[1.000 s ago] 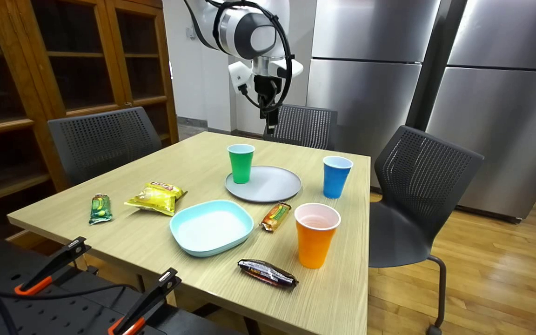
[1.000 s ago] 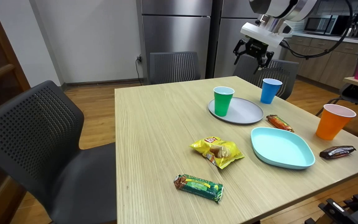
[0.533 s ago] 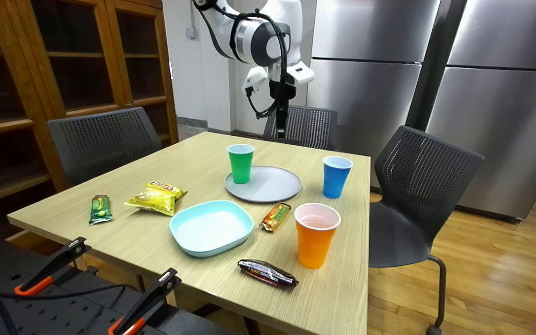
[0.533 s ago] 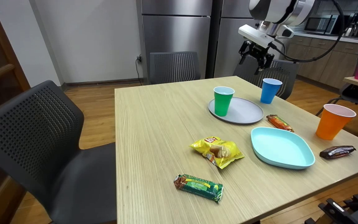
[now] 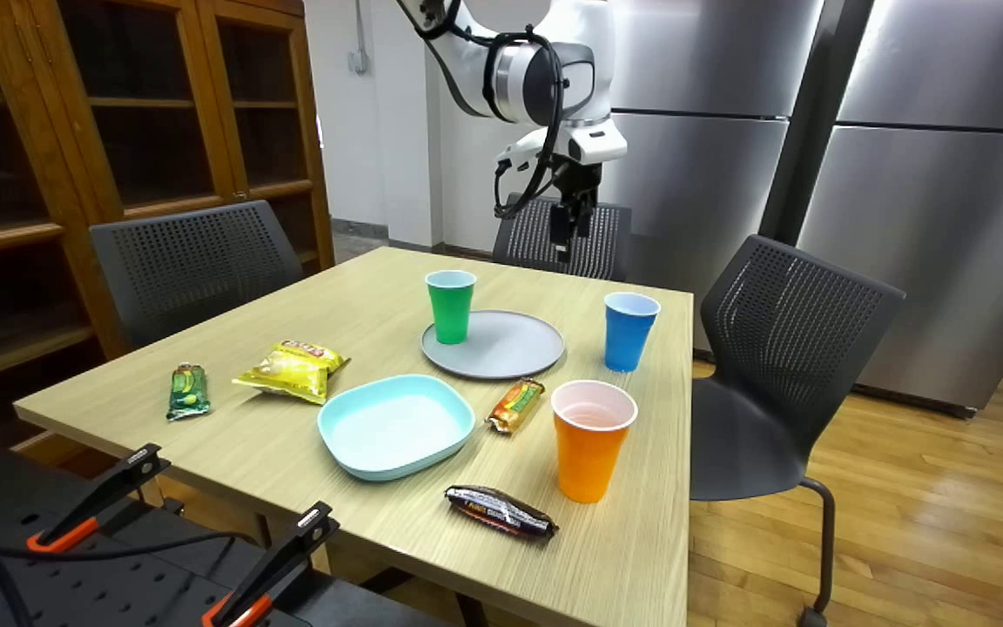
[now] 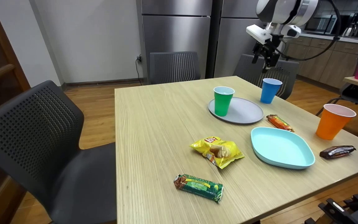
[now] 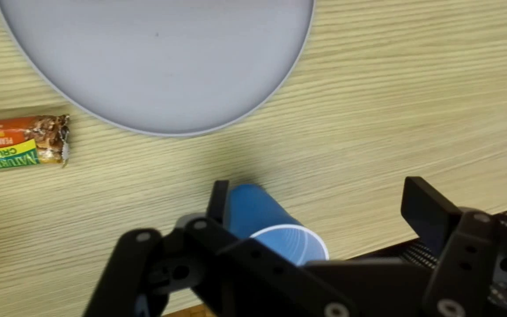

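Gripper [image 7: 317, 187] hangs — jaws apart — near the blue cup [image 5: 629, 335] (standing upright)

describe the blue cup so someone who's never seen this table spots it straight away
On the pale wooden table, find the round grey plate. The blue cup stands upright on the table beside that plate, lower than the open tool. Its colour sets it apart from the green cup, which stands on the plate, and from the orange cup.
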`<action>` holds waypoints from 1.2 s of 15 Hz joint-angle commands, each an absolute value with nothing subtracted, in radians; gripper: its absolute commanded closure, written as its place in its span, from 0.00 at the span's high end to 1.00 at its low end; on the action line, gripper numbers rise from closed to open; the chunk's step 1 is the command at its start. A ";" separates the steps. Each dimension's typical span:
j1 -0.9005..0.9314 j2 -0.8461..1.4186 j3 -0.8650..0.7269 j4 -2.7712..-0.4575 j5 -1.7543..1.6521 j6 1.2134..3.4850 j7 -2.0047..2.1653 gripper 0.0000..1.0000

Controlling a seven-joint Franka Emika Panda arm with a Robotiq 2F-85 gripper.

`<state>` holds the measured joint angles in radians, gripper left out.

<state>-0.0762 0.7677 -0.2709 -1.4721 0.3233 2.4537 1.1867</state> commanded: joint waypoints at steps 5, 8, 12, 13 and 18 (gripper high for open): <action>-0.166 0.893 -0.266 -1.240 0.274 2.265 1.382 1.00; -0.179 0.956 -0.262 -1.170 0.259 2.247 1.431 1.00; -0.181 1.017 -0.258 -1.122 0.248 2.266 1.490 1.00; -0.181 1.025 -0.257 -1.116 0.248 2.275 1.502 1.00; -0.182 0.995 -0.260 -1.140 0.241 2.282 1.527 1.00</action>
<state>-0.1661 1.0075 -0.2726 -1.1605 0.2704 2.3016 1.4869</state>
